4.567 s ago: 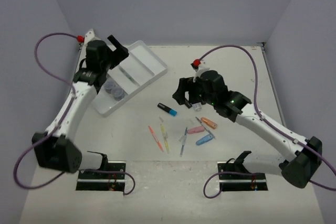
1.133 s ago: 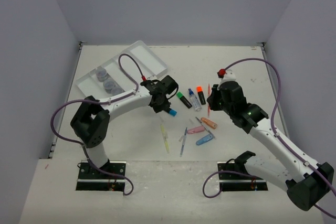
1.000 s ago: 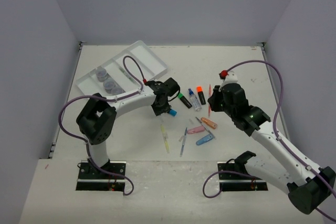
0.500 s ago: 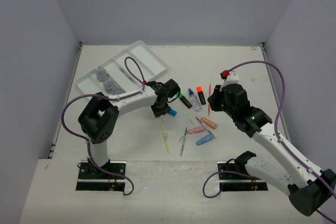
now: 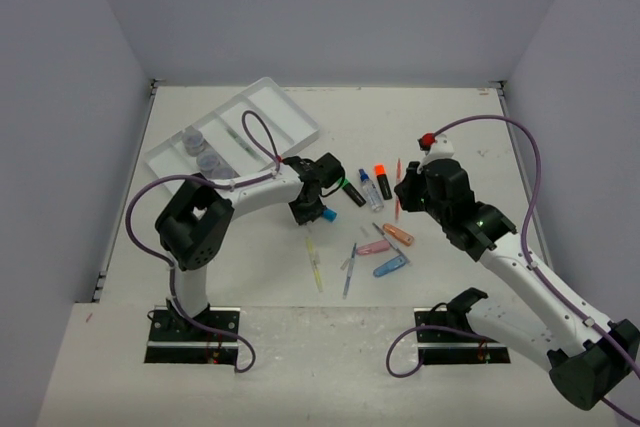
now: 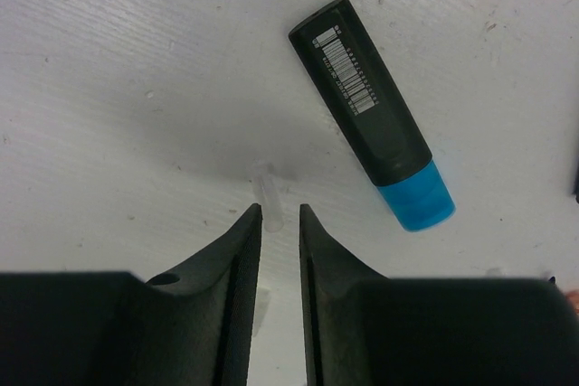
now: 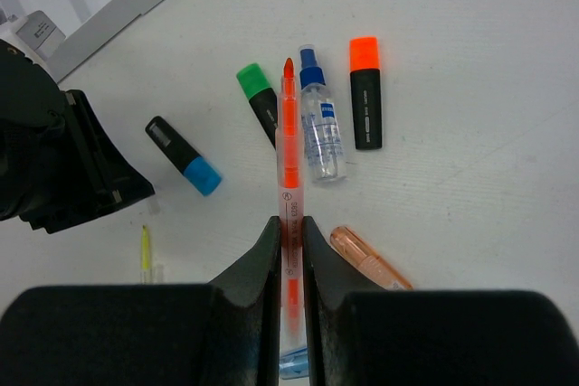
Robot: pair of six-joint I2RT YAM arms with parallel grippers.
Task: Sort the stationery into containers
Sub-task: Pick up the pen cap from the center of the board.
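Swung across from the tray since the earliest picture, the left gripper (image 6: 280, 211) is now set low over the table in the middle of the scatter; its jaws are seen narrowly apart, straddling the small loose clear cap near the yellow pen (image 6: 268, 193), and nothing is clamped yet; over the last second the arm is barely shifted, so a pinch on that cap is judged to be the step in hand. Just beside the jaws the blue-capped highlighter (image 6: 371, 115) is laid slantwise, near but not touching; it could be nudged if the fingers are slid sideways.

The right gripper (image 7: 288, 228), drawn back from over the pile, is clamped on the orange pen (image 7: 288, 160); the pen is gone from its earlier place next to the yellow one and is held above the table. Under its tip the green-capped highlighter (image 7: 258, 97), the blue-capped bottle (image 7: 321, 137) and the orange-capped highlighter (image 7: 365, 92) are now uncovered, side by side; the orange piece (image 7: 366, 258), the pink piece (image 5: 373, 246), the blue piece (image 5: 389, 266) and a blue pen (image 5: 350, 269) are left unsorted.

The white tray (image 5: 272, 112) is found at the far left, with three clear jars (image 5: 208, 160) in one compartment; the outstretched left arm is laid between the right gripper and that tray, so the orange pen's path is judged blocked for now.
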